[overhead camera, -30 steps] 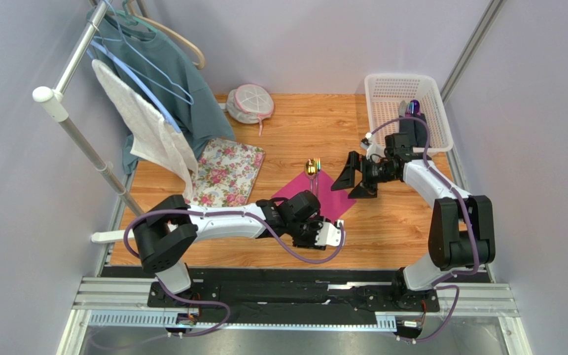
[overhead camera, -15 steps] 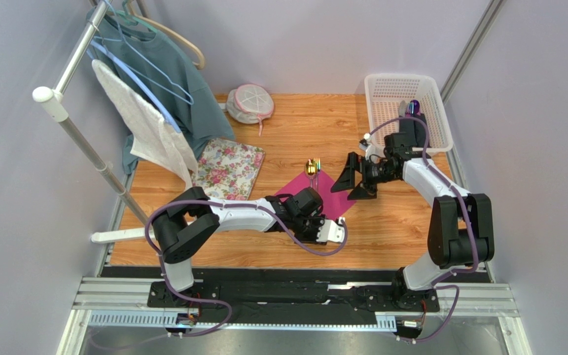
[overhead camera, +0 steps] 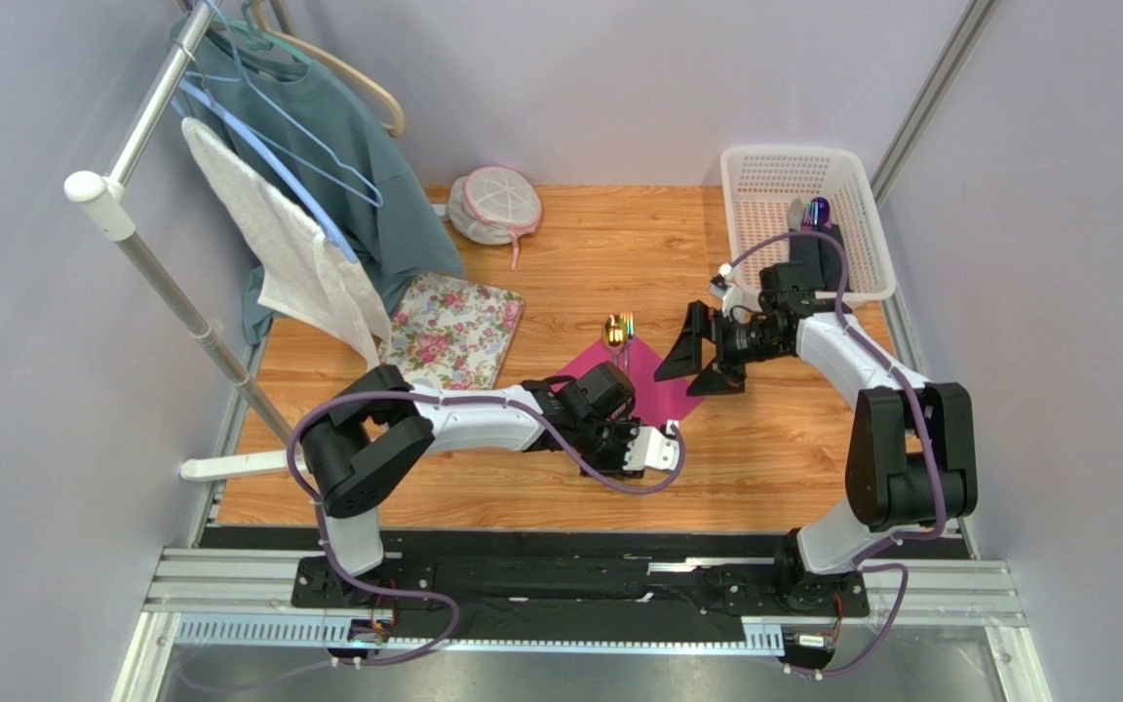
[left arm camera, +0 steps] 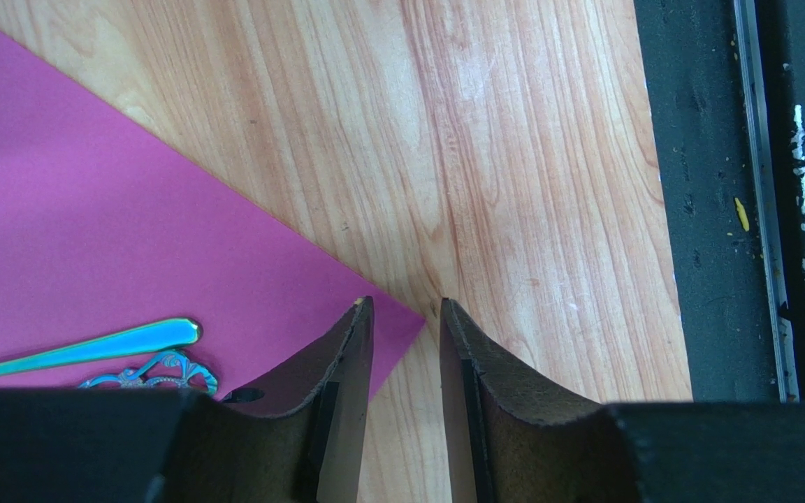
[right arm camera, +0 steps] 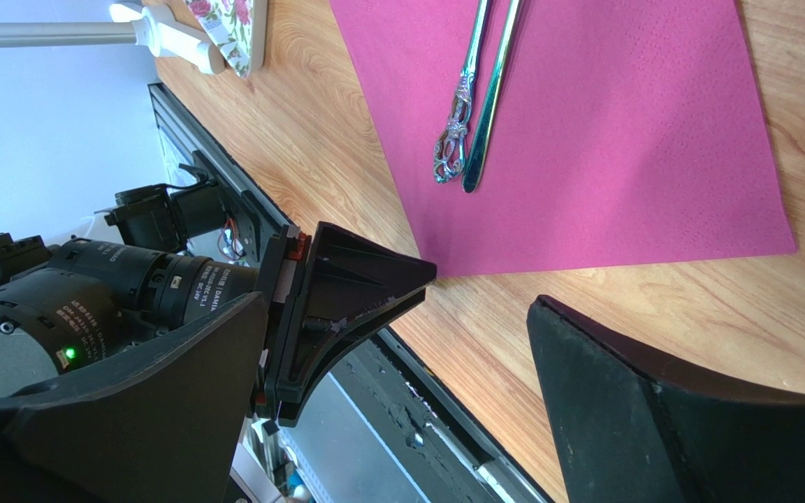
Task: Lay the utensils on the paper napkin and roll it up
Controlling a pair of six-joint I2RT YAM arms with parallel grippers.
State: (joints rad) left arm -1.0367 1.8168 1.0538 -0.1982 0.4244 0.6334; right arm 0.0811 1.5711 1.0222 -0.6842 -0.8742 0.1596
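Corner pinch pending.
Left fingers (left arm camera: 317, 403) astride paper napkin (left arm camera: 113, 231) corner, unclamped; right fingers (right arm camera: 638, 409) spread. Clamp low, roll over utensils (right arm camera: 467, 79).

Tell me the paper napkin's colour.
The paper napkin is plain magenta-pink, clearest in the right wrist view.

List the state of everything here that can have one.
Napkin: flat, unrolled on the table.
Utensils: lying side by side on the napkin.
Left pincer: narrowly open, astride the napkin's corner, not clamped.
Right pincer: wide open, empty.
Basket: upright, holding a purple-tipped item.
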